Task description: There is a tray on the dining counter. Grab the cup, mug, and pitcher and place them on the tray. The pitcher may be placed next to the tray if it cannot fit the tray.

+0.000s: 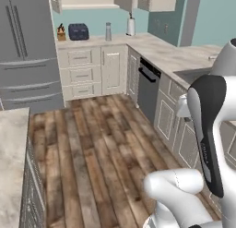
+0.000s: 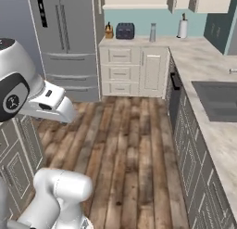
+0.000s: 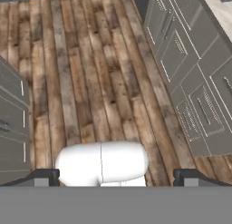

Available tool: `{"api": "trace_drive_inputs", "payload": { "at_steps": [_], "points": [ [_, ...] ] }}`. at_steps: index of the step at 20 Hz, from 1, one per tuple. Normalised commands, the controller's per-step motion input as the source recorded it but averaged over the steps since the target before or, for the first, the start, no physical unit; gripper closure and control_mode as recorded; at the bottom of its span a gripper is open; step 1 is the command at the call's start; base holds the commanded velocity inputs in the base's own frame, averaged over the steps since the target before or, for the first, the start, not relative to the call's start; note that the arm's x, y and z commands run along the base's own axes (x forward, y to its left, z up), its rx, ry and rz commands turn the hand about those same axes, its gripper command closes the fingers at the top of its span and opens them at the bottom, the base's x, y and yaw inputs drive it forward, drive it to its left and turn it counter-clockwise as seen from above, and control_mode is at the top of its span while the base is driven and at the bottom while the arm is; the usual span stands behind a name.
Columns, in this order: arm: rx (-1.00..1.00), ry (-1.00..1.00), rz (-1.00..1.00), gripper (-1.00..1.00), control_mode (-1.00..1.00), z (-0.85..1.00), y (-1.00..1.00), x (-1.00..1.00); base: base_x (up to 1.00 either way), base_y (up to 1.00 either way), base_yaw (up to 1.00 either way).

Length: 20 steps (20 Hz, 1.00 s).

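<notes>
The pitcher (image 1: 108, 32) (image 2: 152, 32), slim, grey and silver-lidded, stands on the back counter to the right of the toaster (image 1: 78, 32) (image 2: 125, 31). The dining counter (image 1: 168, 54) (image 2: 203, 61) runs along the right side with its sunken grey sink (image 1: 191, 75) (image 2: 217, 100). The tray, cup and mug are out of view. My gripper (image 3: 117, 177) hangs over the wooden floor, far from the pitcher, pointing down. Its two dark fingertips (image 3: 45, 175) stand wide apart with nothing between them, so it is open.
A tall grey fridge (image 1: 27, 47) (image 2: 65, 42) stands at the back left. A knife block (image 1: 61, 33) and a paper towel roll (image 1: 131, 26) sit on the back counter. A dishwasher (image 1: 147, 86) and cabinets line the right. Another marble counter (image 1: 11, 153) lies near left. Wooden floor (image 1: 92, 144) runs between.
</notes>
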Motion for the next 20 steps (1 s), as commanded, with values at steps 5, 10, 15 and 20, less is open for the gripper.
{"api": "trace_drive_inputs", "payload": {
  "at_steps": [5, 10, 15, 20],
  "points": [
    [0.0, 0.0, 0.0, -1.0, 1.0, 0.0, 0.0, 0.0, 1.0, 0.0, -0.07],
    [0.0, 0.0, 0.0, -1.0, 1.0, 0.0, 0.0, 0.0, 1.0, 0.0, -0.06],
    [0.0, 0.0, 0.0, -1.0, 1.0, 0.0, 0.0, 0.0, 1.0, 0.0, -0.04],
    [0.0, 0.0, 0.0, -1.0, 1.0, 0.0, 0.0, 0.0, 1.0, 0.0, -0.01]
  ]
}}
